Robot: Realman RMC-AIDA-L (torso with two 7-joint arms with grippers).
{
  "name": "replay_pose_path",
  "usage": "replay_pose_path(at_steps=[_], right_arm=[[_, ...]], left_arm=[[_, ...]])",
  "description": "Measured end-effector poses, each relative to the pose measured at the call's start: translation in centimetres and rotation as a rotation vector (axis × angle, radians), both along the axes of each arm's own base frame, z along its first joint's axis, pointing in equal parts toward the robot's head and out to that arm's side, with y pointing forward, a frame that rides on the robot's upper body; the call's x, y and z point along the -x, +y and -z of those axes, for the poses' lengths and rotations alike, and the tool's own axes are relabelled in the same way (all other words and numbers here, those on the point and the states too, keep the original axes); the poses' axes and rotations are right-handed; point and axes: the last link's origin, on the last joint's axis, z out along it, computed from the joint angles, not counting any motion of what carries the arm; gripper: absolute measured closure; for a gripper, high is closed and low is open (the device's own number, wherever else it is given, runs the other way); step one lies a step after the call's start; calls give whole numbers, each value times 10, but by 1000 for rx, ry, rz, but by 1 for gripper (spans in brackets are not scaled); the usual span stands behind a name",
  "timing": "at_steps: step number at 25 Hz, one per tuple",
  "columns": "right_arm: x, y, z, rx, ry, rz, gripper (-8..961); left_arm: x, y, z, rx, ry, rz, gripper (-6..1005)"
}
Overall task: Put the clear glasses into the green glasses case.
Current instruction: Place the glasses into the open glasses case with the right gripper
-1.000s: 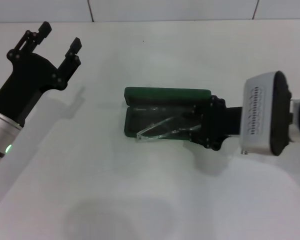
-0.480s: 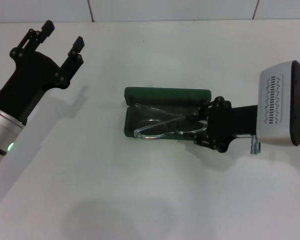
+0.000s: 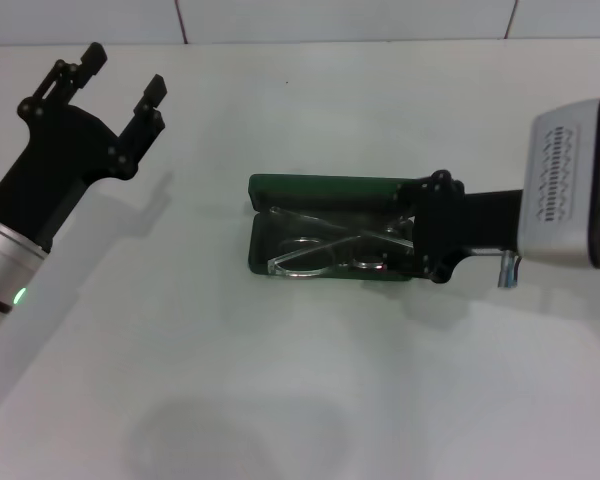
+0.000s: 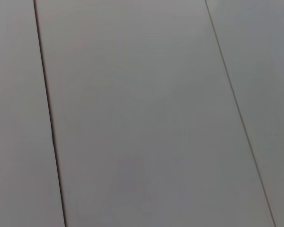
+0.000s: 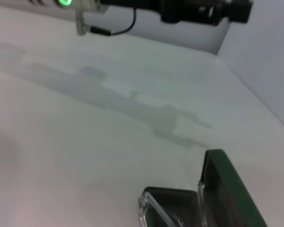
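Note:
The green glasses case [image 3: 330, 188] lies open in the middle of the white table, its lid standing along the far side. The clear glasses [image 3: 320, 252] lie flat inside its dark tray, one temple arm reaching toward the right end. My right gripper [image 3: 412, 232] hovers over that right end of the case, open, with the temple tip between its fingers. In the right wrist view the case lid [image 5: 229, 184] and a clear corner of the glasses [image 5: 149, 210] show. My left gripper [image 3: 122, 68] is raised at the far left, open and holding nothing.
The white table [image 3: 280, 380] stretches bare around the case. A tiled wall [image 3: 340, 20] runs along the back edge. The left arm [image 5: 180, 9] shows far off in the right wrist view. The left wrist view holds only grey panels [image 4: 142, 113].
The glasses went from tilted in the right gripper to lying flat in the case. The right gripper let go and rose a little. The left arm stayed still.

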Motion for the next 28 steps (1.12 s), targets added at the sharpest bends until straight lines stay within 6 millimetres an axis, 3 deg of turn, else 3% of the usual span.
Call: replay_pose_path(at_steps=[12, 16, 22, 28], right_arm=[[10, -8, -10, 98, 92, -33, 410], [21, -10, -11, 204, 143, -52, 410], [50, 11, -19, 462, 231, 86, 410], [62, 29, -7, 562, 87, 267, 410]], left_arm=[[-1, 0, 1, 1, -3, 3, 342], [-4, -1, 4, 7, -15, 7, 342], [-4, -1, 5, 8, -17, 8, 342], [-9, -1, 8, 18, -34, 17, 341]])
